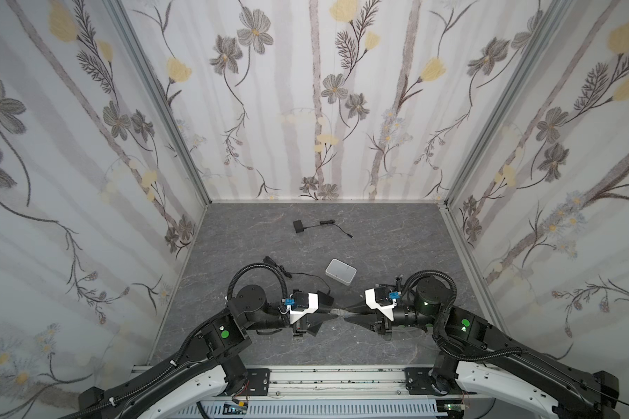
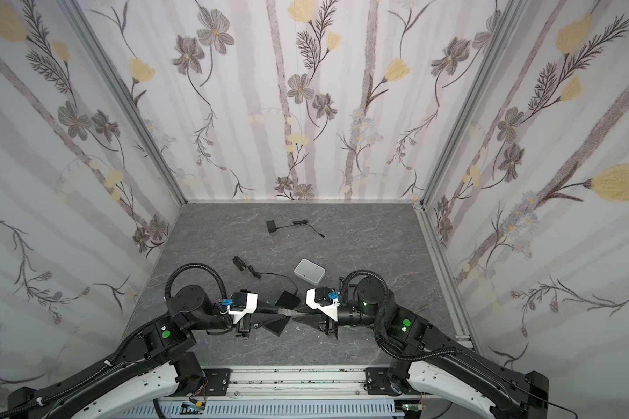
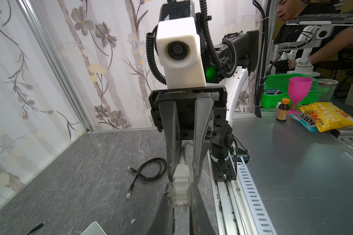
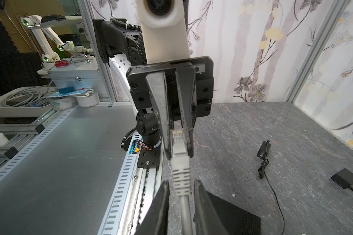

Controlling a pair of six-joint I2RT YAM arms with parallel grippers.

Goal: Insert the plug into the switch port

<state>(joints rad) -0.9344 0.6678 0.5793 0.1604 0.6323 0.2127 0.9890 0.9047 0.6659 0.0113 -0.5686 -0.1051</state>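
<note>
The left tool (image 1: 335, 315) pinched the grey plug (image 4: 178, 142) by its sides above the table (image 1: 396, 246). The right tool (image 4: 181, 184) straddled the plug's cable (image 4: 184, 207), jaws slightly spread and seemingly clear of it. The white switch box (image 1: 341, 271) lay flat just beyond both tools; its port could not be made out.

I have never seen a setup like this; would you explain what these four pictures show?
Two robot arms work over a grey table inside a flower-papered booth. Two pictures look down from one overhead camera pair. The other two come from wrist cameras, each facing the opposite arm. On the table lie a small white box, a back adapter with its cord, a nearer adapter and a flat black box. The left gripper is shut on a grey network plug; the right gripper stands open around its cable boot.
</note>
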